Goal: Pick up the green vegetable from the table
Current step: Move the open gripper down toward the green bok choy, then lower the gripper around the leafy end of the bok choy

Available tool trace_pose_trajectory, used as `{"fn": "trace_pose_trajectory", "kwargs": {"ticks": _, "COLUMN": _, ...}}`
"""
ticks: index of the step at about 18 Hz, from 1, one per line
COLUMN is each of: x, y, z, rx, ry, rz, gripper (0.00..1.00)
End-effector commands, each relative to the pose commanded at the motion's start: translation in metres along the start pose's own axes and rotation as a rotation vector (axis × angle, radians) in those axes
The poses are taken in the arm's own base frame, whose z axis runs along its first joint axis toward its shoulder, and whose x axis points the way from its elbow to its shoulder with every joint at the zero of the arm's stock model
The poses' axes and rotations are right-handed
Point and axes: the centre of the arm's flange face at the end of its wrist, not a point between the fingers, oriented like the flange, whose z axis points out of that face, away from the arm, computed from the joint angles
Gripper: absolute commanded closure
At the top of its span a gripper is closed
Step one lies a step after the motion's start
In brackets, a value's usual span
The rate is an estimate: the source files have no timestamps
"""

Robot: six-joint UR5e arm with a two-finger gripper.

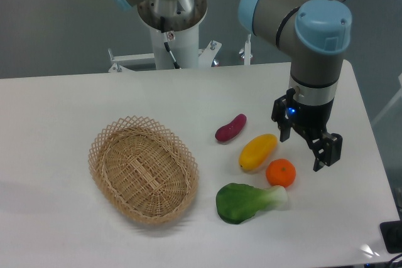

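Item: green vegetable (pixel 242 202), lying on your desk (pixel 63 105), untouched. Gripper (pixel 304 149): jaws spread, empty, above and right of it. Outstanding for you: approach, grasp, lift.

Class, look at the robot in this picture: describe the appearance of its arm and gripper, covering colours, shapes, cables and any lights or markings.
The arm is built from thick grey tubular segments with round light-blue caps on the joints. It rises from a white column base with a black cable running down it. The gripper is black and blocky, with two dark jaws and a small blue light glowing on its body.
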Motion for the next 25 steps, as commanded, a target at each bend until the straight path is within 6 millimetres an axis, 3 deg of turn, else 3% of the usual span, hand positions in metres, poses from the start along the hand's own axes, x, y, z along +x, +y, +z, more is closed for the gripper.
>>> {"fn": "trace_pose_trajectory", "kwargs": {"ticks": 13, "x": 0.004, "y": -0.005, "z": 0.030, "rx": 0.002, "ry": 0.004, "rz": 0.001, "gripper": 0.00}}
{"fn": "trace_pose_trajectory", "kwargs": {"ticks": 17, "x": 0.007, "y": -0.026, "z": 0.070, "rx": 0.005, "ry": 0.050, "rz": 0.025, "gripper": 0.00}}
{"fn": "trace_pose_trajectory", "kwargs": {"ticks": 22, "x": 0.010, "y": -0.023, "z": 0.134, "rx": -0.028, "ry": 0.138, "rz": 0.069, "gripper": 0.00}}
{"fn": "trace_pose_trajectory", "kwargs": {"ticks": 25, "x": 0.014, "y": -0.023, "z": 0.160, "rx": -0.029, "ry": 0.176, "rz": 0.068, "gripper": 0.00}}
